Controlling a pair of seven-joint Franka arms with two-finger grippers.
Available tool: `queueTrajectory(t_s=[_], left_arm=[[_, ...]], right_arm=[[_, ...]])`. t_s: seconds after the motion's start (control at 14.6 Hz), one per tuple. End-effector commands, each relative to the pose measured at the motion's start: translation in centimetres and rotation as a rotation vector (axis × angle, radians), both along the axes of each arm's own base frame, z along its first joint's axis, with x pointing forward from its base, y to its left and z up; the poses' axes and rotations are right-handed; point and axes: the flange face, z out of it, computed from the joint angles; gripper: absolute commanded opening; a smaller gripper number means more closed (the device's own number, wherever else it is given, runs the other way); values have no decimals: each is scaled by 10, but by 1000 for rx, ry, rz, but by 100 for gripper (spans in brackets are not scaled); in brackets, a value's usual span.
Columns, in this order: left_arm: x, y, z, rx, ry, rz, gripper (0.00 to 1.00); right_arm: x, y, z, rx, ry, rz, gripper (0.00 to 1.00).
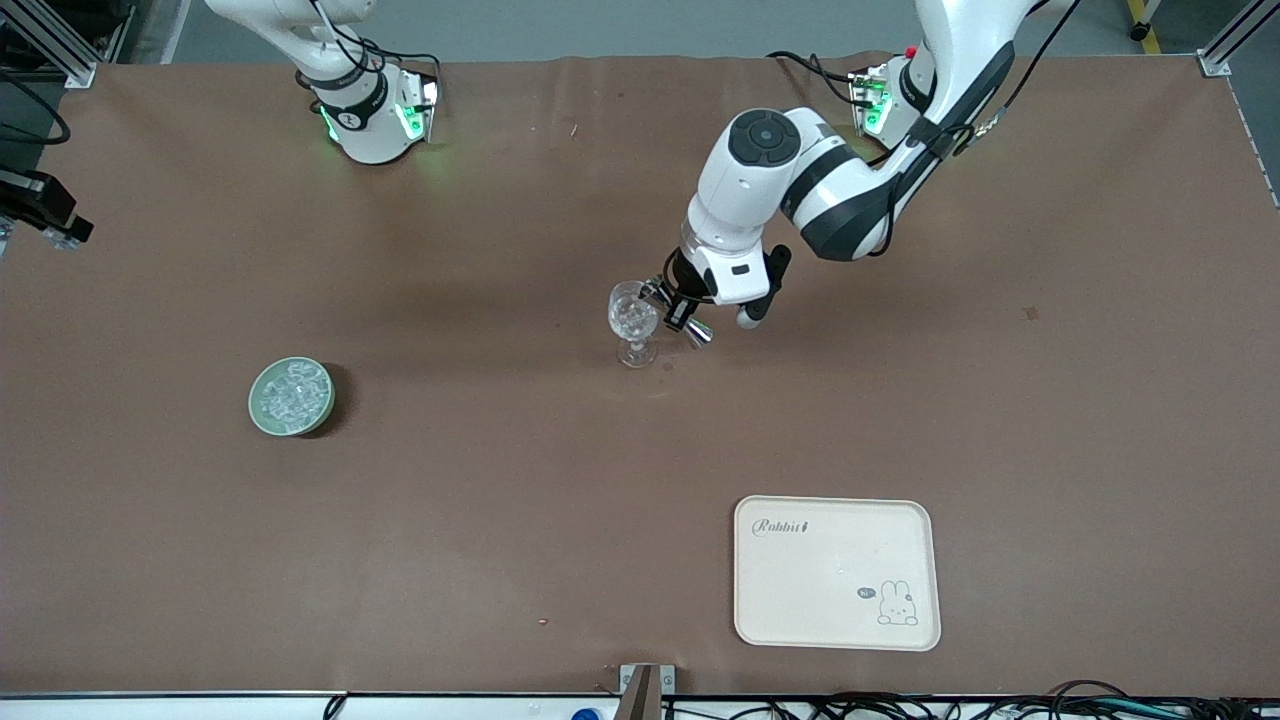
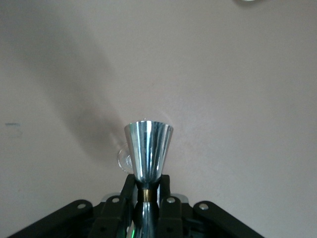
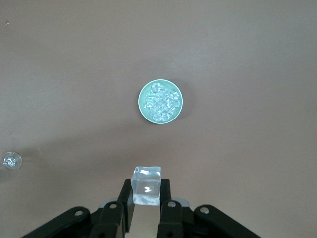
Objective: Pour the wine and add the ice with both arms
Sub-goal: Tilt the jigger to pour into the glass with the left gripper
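My left gripper [image 1: 678, 310] is shut on the waist of a shiny metal jigger [image 2: 148, 146] and holds it level beside the bowl of a clear stemmed glass [image 1: 634, 320], mid-table. In the left wrist view the gripper [image 2: 147, 187] clamps the jigger, and the glass [image 2: 122, 159] peeks out beside it. My right gripper [image 3: 147, 192] is shut on one clear ice cube [image 3: 147, 184], high over the table near a green bowl [image 3: 160, 82] heaped with ice [image 3: 161, 102]. In the front view the bowl [image 1: 262, 420] of ice [image 1: 291, 393] stands toward the right arm's end, and the right gripper [image 1: 62, 236] shows at the edge.
A cream tray [image 1: 836, 572] with a rabbit drawing lies nearer the front camera, toward the left arm's end. The glass also shows small in the right wrist view [image 3: 11, 160]. Brown paper covers the table.
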Motion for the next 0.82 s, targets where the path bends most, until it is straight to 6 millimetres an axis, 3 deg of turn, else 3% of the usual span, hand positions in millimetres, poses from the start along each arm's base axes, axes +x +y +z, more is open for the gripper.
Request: queueTrajectory(t_s=[0.0, 0.34, 0.75], left_arm=[[0, -6, 13, 18, -39, 34, 1], [-4, -12, 18, 79, -42, 27, 1], [5, -5, 28, -11, 43, 133, 0]], right_arm=[[2, 0, 2, 21, -1, -3, 1], [2, 0, 2, 21, -1, -2, 1], [2, 0, 2, 21, 1, -2, 1]])
